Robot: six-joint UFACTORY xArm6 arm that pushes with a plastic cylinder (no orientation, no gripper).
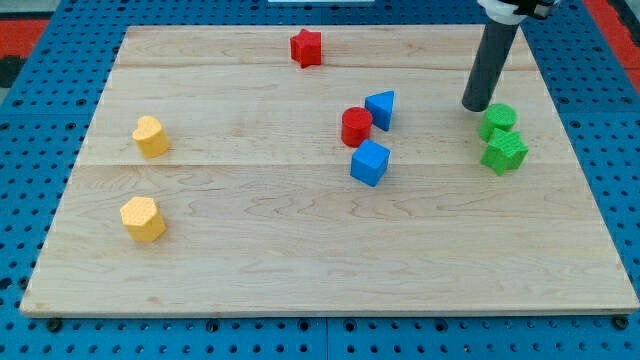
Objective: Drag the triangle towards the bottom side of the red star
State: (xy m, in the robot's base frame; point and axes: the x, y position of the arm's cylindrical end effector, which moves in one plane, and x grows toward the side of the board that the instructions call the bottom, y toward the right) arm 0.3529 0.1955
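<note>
Wooden board (300,260) with the blue triangle (381,108) as landmark. The triangle lies touching, or nearly touching, the red cylinder (356,127) at its lower left; the blue cube (369,162) sits just below. The red star (306,47) stands toward the view's top left of the triangle, well apart. My tip (477,106) rests to the triangle's right, beside the green blocks (500,135), touching nothing; being a bare rod, it has no jaws and holds nothing. A push up and leftward appears required.
</note>
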